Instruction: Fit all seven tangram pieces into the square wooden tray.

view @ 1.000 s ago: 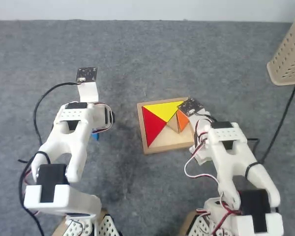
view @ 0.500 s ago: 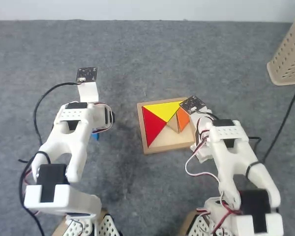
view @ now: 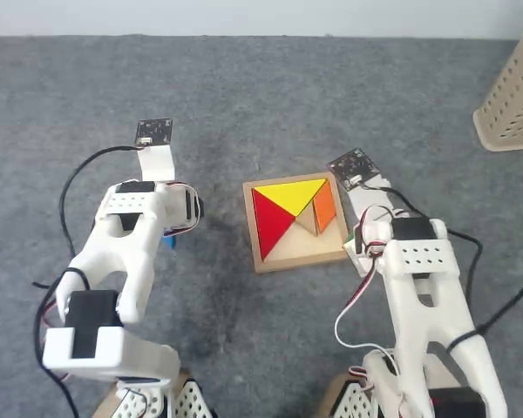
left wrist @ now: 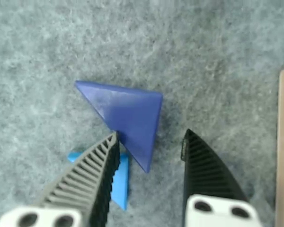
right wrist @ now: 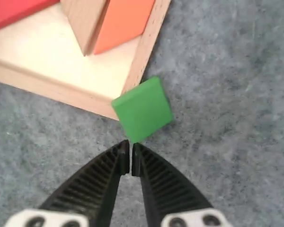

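Green square (right wrist: 142, 109) — beside tray (right wrist: 47, 84), just beyond right pincer (right wrist: 131, 147).

right gripper (right wrist: 131, 153): pulled back off wooden tray (view: 301, 249) corner | orange piece (view: 324, 207): now uncovered

Robotics lab bench, seemingly: grey felt mat (view: 270, 96) covering the table, left arm (view: 126, 248) and right arm (view: 427, 296) trailing exposed wires (view: 363, 246), perforated beige bin (view: 512, 91) standing by.
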You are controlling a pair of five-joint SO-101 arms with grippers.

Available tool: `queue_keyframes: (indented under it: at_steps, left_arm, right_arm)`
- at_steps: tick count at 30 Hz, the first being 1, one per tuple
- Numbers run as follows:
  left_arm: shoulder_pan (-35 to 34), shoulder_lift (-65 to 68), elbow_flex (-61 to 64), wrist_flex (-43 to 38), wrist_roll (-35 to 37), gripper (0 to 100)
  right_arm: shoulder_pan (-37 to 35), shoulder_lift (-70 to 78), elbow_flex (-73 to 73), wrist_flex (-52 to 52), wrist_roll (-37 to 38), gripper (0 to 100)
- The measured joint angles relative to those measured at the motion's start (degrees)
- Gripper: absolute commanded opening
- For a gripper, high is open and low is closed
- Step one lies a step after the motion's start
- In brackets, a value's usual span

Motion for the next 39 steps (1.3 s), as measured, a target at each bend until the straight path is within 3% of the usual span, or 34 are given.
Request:
queue_keyframes:
  at_steps: [14, 21, 39]
  left_arm:
    - [0.0, 0.0, 0.0, 0.0, 0.0, 21]
    - [0.0, 0.0, 0.0, 0.0, 0.0, 21]
    - [0.0, 0.0, 0.0, 0.0, 0.0, 21]
  right_arm:
    - [3.6, 18.5, -10.3, 0.0, -7.4, 14.1]
    - [-1.1, 27.0, -16.0, 0.0, -8.5, 14.1]
    - [-12.7, 27.0, -17.3, 0.0, -8.8, 14.1]
